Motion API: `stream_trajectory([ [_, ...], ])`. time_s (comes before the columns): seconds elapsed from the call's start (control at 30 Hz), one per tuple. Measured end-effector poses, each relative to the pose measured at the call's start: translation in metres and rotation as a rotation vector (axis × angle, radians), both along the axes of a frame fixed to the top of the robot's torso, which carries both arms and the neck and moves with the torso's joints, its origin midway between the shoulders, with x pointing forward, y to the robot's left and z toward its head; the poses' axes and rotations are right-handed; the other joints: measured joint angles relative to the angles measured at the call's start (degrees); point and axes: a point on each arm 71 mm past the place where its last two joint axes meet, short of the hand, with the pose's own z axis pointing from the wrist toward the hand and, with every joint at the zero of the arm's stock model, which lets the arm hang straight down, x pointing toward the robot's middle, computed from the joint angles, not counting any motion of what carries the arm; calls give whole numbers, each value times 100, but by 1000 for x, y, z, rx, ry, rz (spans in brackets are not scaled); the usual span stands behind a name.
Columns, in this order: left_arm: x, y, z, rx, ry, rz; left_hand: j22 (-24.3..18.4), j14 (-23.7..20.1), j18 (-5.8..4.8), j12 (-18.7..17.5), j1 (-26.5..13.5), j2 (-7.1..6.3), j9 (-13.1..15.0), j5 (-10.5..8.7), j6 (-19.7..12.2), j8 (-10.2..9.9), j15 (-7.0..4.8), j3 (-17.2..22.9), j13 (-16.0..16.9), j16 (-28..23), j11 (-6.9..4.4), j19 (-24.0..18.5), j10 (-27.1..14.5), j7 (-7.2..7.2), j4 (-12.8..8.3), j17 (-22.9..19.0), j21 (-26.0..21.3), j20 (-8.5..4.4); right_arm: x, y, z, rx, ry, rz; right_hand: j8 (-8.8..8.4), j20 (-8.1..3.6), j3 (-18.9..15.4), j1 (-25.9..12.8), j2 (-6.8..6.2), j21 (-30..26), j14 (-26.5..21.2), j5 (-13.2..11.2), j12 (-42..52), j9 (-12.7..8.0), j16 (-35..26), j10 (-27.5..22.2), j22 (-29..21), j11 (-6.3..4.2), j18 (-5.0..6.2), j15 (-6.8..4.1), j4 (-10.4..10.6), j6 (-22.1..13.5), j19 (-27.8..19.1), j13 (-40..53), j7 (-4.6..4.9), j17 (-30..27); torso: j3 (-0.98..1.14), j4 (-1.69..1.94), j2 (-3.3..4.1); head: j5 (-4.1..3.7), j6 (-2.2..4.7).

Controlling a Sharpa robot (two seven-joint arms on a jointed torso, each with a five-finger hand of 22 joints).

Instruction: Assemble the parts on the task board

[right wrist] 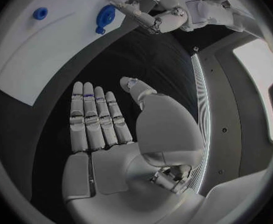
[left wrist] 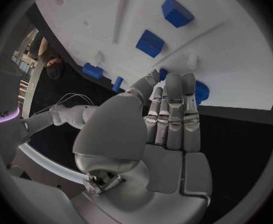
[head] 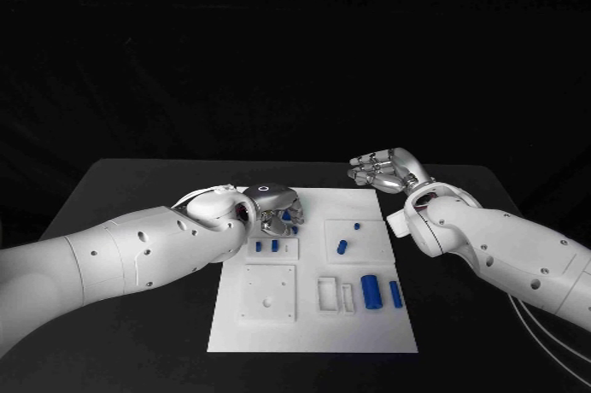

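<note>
**Three cameras, one board**

The head camera looks steeply down from above the table, taking in the whole board and both arms from a fair way off. The left wrist camera sits just behind the left hand, very close, facing over the fingers onto the board and its blue parts. The right wrist camera sits behind the right hand, facing across black table toward the board's corner. It also catches the left hand, which the head view shares.
</note>
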Motion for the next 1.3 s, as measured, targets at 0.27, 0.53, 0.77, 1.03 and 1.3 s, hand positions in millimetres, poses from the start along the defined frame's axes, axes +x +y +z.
stream_trajectory([
  [0.27,3,-3,-6,3,4,7,30,27,0,0,-22,-22,0,-10,9,0,-28,81,0,106,-20,23,61,-9,20,17,117,-22,0,0,0,27,4,0,0,0,0,-17,-17,0,0,0,0,0,0,0,-10,0,-1,0,0,0,0,1,0,0,2,1,3,-9,-9],
  [0.53,5,-3,-7,2,2,12,26,29,-1,0,-20,-20,1,-6,70,0,-27,156,0,136,-16,23,132,52,58,17,146,-22,0,0,1,37,7,0,0,0,-1,-23,-24,0,0,0,0,-1,0,0,-15,0,0,-1,0,-20,0,1,19,1,4,4,3,-25,-24],
  [0.77,7,-1,-7,7,4,19,23,29,-11,0,31,31,1,12,70,0,-26,213,1,155,-20,-42,144,52,55,16,250,-21,0,-1,1,41,9,-2,0,0,-1,-23,-24,0,0,0,0,-6,-21,-21,-15,21,0,-1,0,-29,0,1,28,1,4,9,-2,-36,-39],
  [1.03,8,2,-8,20,12,27,23,29,35,0,61,61,1,12,146,0,-26,228,1,174,-28,-85,253,83,40,16,368,-20,0,-1,1,43,10,-2,0,0,-1,-23,-24,0,0,0,1,-5,-21,-21,-15,21,0,-1,0,-55,-1,1,14,1,1,9,-4,-38,-47],
  [1.3,8,4,-8,35,21,32,23,29,40,-5,114,114,1,12,206,0,-26,188,-14,194,-61,-126,391,81,0,15,472,-22,0,0,1,46,10,0,0,0,-11,-37,-10,0,0,23,1,-5,-21,-20,-15,21,1,-1,10,-55,-1,2,14,2,-2,15,-4,-38,-69],
])
